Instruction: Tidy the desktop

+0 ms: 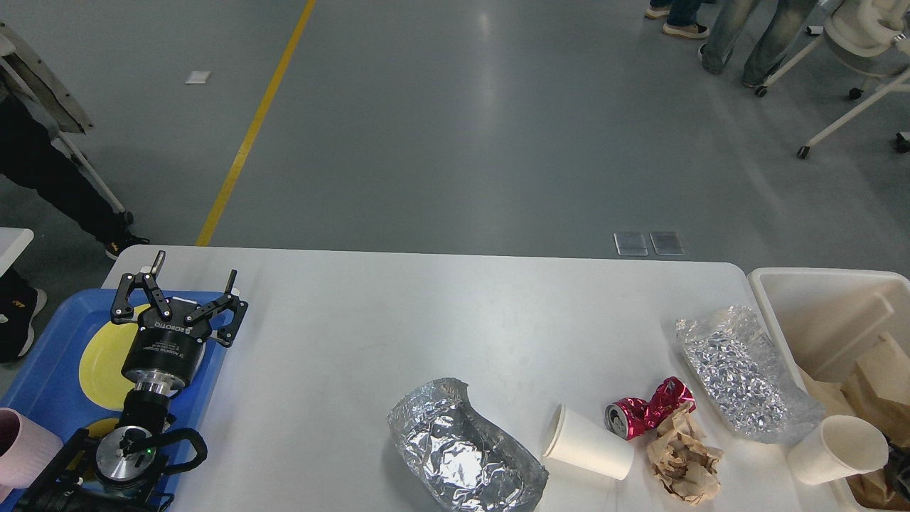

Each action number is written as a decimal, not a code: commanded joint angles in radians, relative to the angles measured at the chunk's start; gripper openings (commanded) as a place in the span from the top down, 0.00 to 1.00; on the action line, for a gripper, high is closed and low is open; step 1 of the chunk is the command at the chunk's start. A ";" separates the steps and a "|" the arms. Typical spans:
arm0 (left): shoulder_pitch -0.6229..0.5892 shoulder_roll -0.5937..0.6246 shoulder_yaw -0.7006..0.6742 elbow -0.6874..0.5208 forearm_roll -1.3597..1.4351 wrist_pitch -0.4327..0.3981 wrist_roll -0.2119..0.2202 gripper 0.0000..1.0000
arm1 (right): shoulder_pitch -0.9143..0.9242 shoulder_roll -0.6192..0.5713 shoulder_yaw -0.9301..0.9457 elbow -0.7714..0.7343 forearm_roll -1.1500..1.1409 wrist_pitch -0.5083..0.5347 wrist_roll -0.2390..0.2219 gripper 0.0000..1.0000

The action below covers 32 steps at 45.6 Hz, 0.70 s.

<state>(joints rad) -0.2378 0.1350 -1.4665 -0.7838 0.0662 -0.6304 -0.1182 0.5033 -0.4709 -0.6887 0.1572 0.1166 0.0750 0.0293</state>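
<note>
The white desktop (426, 320) carries a crumpled foil tray (462, 451), a paper cup (590, 448) on its side, a crushed red can (647, 411), crumpled brown paper (682, 459), a foil sheet (739, 370) and a second paper cup (839, 448) lying against the bin. My left gripper (195, 270) is open and empty, above the blue tray at the desktop's left end. A small dark part (899, 473) shows at the lower right edge over the bin. It may be my right gripper, and its fingers cannot be told apart.
A cream bin (817, 299) with brown paper (881, 384) inside stands off the right end. The blue tray (43, 377) holds a yellow plate (103, 355) and a pink cup (25, 455). People and a wheeled stand are on the floor beyond.
</note>
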 commanded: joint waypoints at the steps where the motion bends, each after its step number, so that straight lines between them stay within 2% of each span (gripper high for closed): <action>1: 0.000 0.000 0.000 0.000 0.000 0.000 0.000 0.03 | 0.000 0.000 0.000 -0.005 0.000 -0.017 0.004 0.63; 4: -0.002 0.000 0.000 0.000 0.000 0.000 0.000 0.03 | -0.002 0.000 0.002 -0.002 0.000 -0.069 0.006 0.20; 6: 0.000 0.000 0.000 0.000 0.000 0.000 0.000 0.03 | -0.002 0.000 0.002 0.001 0.000 -0.102 0.006 0.00; 24: 0.000 0.000 0.000 0.000 0.000 0.000 0.000 0.03 | -0.006 0.002 -0.006 0.019 -0.003 -0.113 0.003 0.00; 30: 0.000 0.000 0.000 0.000 0.000 0.000 0.000 0.03 | 0.024 -0.014 -0.008 0.076 -0.006 -0.112 0.001 0.00; 32: 0.000 0.000 0.000 0.000 0.000 0.000 0.000 0.03 | 0.070 -0.053 -0.008 0.117 -0.020 -0.110 0.000 0.00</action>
<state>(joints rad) -0.2385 0.1350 -1.4665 -0.7838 0.0662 -0.6304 -0.1181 0.5199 -0.4801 -0.6962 0.2203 0.1100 -0.0377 0.0316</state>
